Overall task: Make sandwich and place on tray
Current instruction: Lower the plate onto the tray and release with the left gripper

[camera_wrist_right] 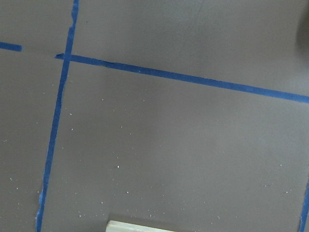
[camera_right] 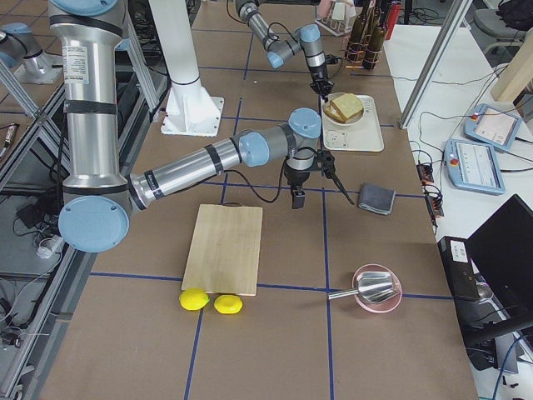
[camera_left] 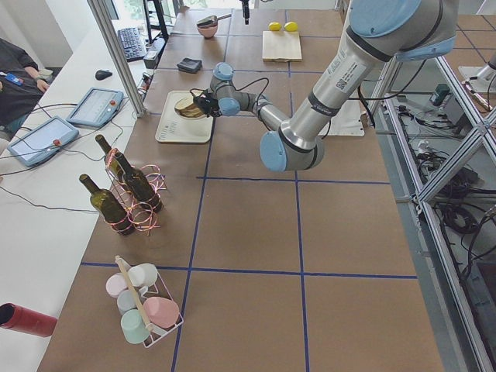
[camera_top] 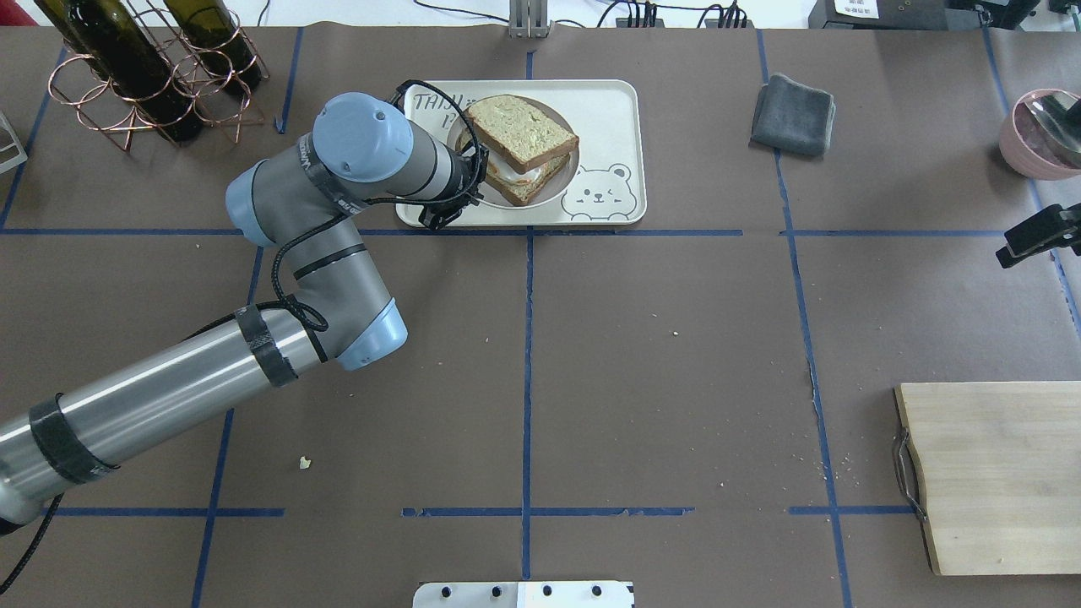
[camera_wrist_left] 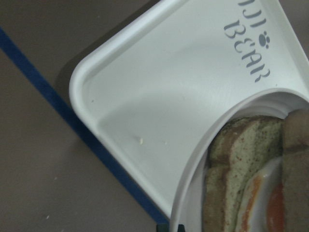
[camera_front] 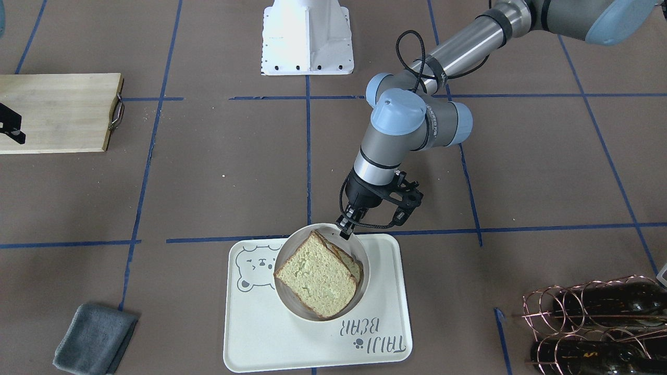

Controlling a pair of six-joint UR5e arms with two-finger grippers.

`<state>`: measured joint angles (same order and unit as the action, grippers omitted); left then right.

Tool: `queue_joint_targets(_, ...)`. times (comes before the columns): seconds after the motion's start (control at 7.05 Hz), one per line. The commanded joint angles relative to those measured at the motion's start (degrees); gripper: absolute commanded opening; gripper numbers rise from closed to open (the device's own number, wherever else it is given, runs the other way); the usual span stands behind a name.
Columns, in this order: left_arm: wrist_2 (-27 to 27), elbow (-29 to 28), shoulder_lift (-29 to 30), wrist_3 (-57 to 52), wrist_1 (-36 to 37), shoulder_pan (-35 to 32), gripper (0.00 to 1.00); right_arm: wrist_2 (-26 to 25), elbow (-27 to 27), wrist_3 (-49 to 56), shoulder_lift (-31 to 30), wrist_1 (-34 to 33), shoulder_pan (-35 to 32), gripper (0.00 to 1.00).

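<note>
The left claw (camera_front: 345,225) is pinched narrow on the rim of a small round white plate (camera_front: 366,271), at the plate's upper right edge in the front-facing view. On the plate lies the sandwich (camera_front: 318,281). It is two square slices of pale bread with dark crust, the top slice skewed over the lower. In the overhead view a fried egg (camera_top: 517,175) peeps out between them, and the left wrist view shows a bit of its orange yolk.

The plate is over the middle of the cream tray (camera_front: 388,291), between the bear face at the tray's left and the "TAIJI BEAR" lettering at its lower right. In the left side view the plate looks tilted and raised. I can't tell whether its low edge touches the tray. The tray lies at the lower centre of the front-facing view, on the brown worktop (camera_front: 208,172) crossed by blue tape lines.

The right claw (camera_right: 323,200) hangs over bare worktop, well apart from the tray. In the right side view its fingers are spread wide and hold nothing. It is near the far end of the pale wooden board (camera_right: 223,248), and a folded grey cloth (camera_right: 376,198) lies to its right.

Wine bottles in a copper wire rack (camera_front: 599,323) sit at the lower right of the front-facing view.
</note>
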<state>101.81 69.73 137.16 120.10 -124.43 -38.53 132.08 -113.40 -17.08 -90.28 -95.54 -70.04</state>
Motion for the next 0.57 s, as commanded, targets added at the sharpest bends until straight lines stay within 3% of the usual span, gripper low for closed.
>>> queue_joint_targets(0.0, -0.73, -7.99, 3.80, 0.57, -3.96, -0.23, 0.00, 0.28, 0.37, 0.29, 0.02, 0.00, -0.71, 1.00)
queue_joint_targets(0.43, -1.88, -10.93, 4.87, 0.75, -6.26, -0.14, 0.00, 0.19, 0.37, 0.12, 0.19, 0.00, -0.80, 1.00)
